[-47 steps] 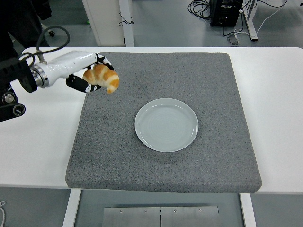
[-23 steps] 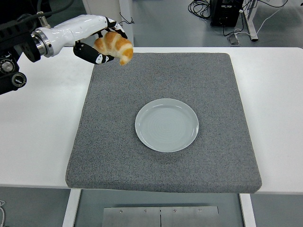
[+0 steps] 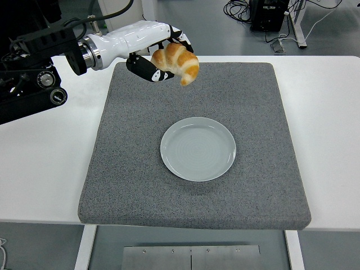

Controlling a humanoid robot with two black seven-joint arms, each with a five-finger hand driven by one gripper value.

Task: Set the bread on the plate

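A golden-brown croissant (image 3: 177, 61) hangs in the air over the far part of the grey mat, held by my left hand (image 3: 160, 59), whose fingers are shut around it. The pale round plate (image 3: 198, 148) lies flat in the middle of the mat, below and slightly right of the croissant, with nothing on it. My white-and-black left forearm (image 3: 112, 44) comes in from the upper left. My right arm does not show.
A square grey mat (image 3: 129, 169) covers most of the white table (image 3: 45, 163). Beyond the table's far edge are a white post, a dark box and cables on the floor.
My left hand has carried the croissant up and to the right, from the mat's far-left edge to above its far-middle part, closer to the plate.
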